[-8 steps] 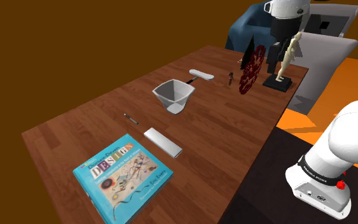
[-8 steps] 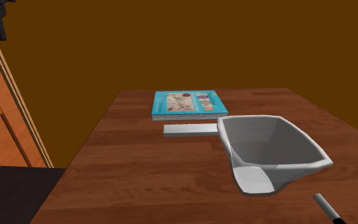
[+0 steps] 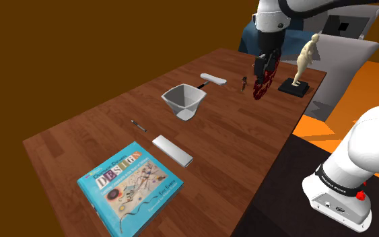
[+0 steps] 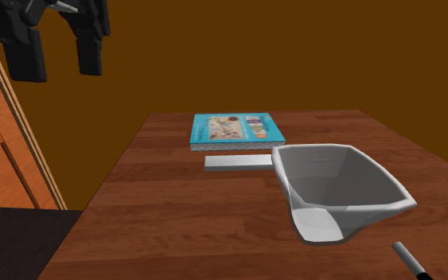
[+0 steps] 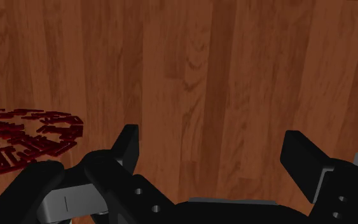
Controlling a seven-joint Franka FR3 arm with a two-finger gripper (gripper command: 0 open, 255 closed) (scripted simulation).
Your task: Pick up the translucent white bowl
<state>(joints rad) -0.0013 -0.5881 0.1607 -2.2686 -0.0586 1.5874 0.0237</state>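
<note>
White-grey, squarish bowl with a pouring lip (image 3: 184, 101): stands upright near the middle of the brown wooden counter (image 3: 248, 148), untouched, its place unchanged from half a second ago. In the second exterior view the bowl (image 4: 341, 191) sits in the right foreground.

All-black two-finger end effector (image 3: 267, 59): released, fingers standing apart with nothing between them (image 5: 214, 143). It has swung toward the shoulder view's left and come further into the second exterior view's upper left (image 4: 59, 73), where only a corner showed before. It hangs high over the counter's far end, by the dark red openwork disc (image 3: 260, 84), well apart from the bowl.

Status, as judged: approach under way, grasp not begun. Travel toward the bowl and a descent over one wall remain.
</note>
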